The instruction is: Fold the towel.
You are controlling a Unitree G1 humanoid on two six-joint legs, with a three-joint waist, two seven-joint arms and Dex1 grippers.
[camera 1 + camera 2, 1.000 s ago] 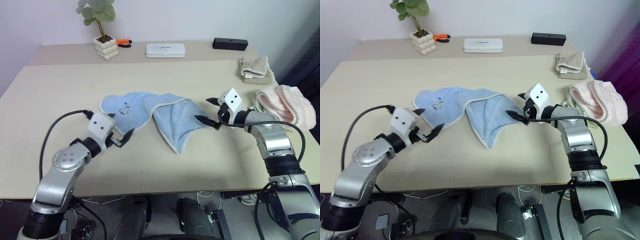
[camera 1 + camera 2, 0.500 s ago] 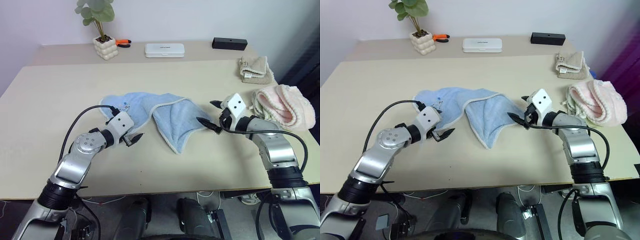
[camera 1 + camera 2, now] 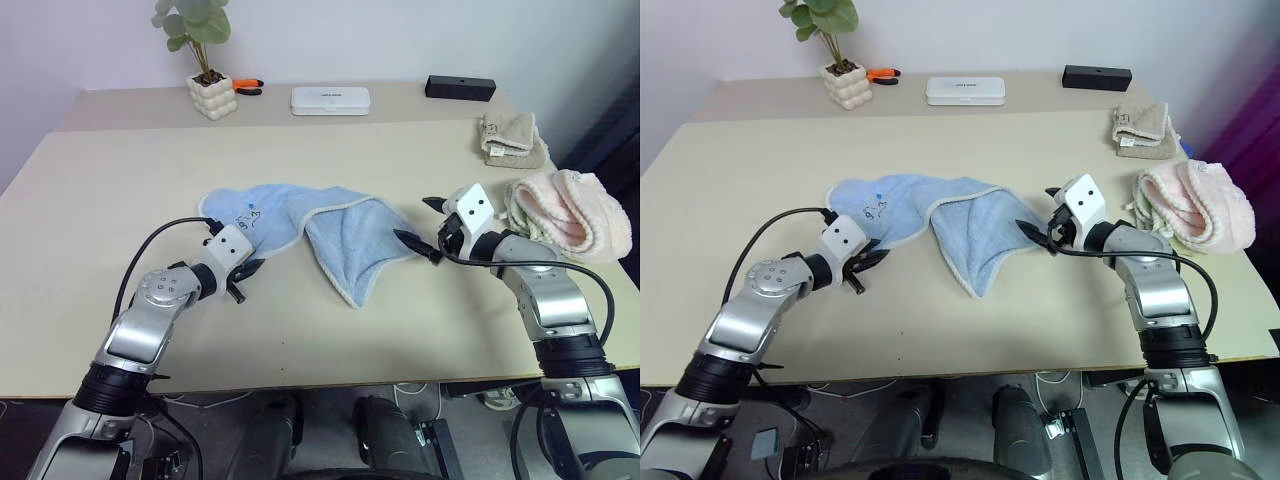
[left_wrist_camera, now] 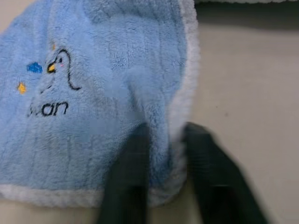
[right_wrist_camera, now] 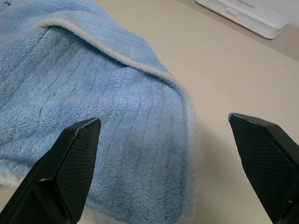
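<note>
So at this point my left gripper (image 4: 161, 154) was closing on the towel (image 3: 300, 225), not yet pinching the pale edging at its near left corner, right below the little printed bird mark (image 4: 51, 88). In the wrist view the two fingers (image 4: 133, 158) had the whitish hem lying between them, so I wouldn't call that a real grasp yet.

The towel itself lay crumpled mid-table, long axis running left to right, with the left part fairly flat and the right part flopped over into a pointed flap aimed at the near edge. That meant it stretched away to the right from my left gripper, and the fold probably depended on dragging that corner across or out.

My right gripper (image 3: 420, 222) was wide open just at the towel's right edge, one finger (image 5: 70, 163) over the blue pile and the other over bare table, not holding anything. Both arms were about equally close to their own end of the cloth.

The table (image 3: 120, 180) was a plain beige top with plenty of free space near and left. Further right sat a fluffy pink towel (image 3: 570, 210) and a small beige folded towel (image 3: 512, 138); along the far side were a potted plant (image 3: 205, 60), a white case (image 3: 330, 99) and a black box (image 3: 460, 87), all well apart from the work.
</note>
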